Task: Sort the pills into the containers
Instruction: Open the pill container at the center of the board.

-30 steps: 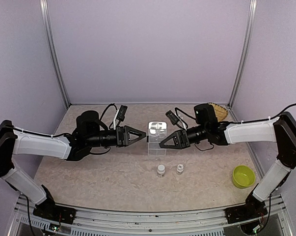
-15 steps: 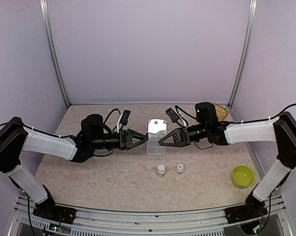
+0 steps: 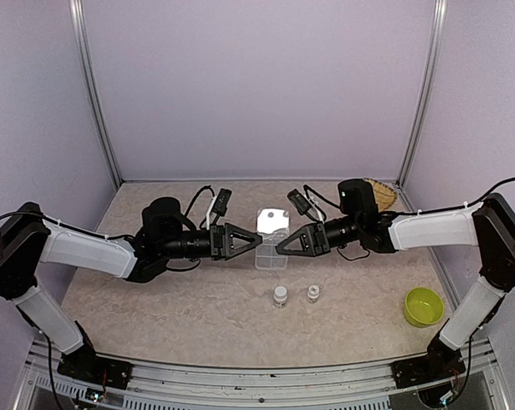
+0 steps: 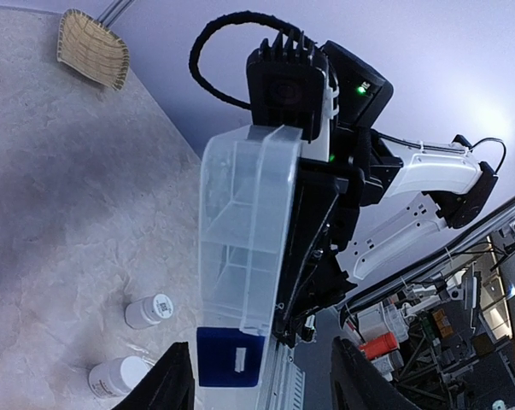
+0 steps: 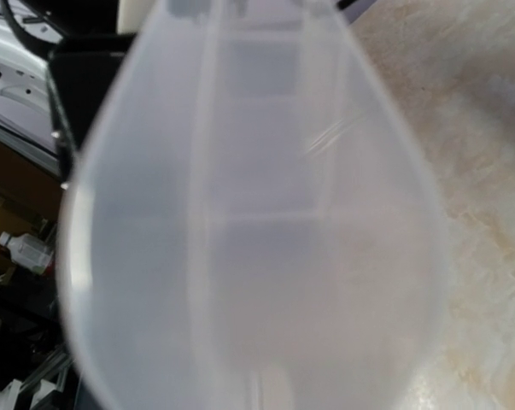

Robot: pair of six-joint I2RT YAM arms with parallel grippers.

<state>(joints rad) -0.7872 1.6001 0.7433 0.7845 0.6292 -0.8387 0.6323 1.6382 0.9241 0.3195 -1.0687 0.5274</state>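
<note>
Clear box (image 3: 272, 235) is up on its edge at mid table, between the two grippers; can't tell if it touches the table (image 3: 155, 307). Right gripper (image 3: 280, 247) is clamped tight on the box's right edge. Left gripper (image 3: 256, 242) is part-way spread, fingers (image 4: 167, 389) either side of the box's end, not gripping. Two small bottles (image 3: 279, 296) stand just in front. Green bowl (image 3: 424, 306) is front right, basket (image 3: 378, 193) back right.

white-shelled arms (image 3: 78, 250) with black joints, looped cables (image 3: 191, 191).
</note>
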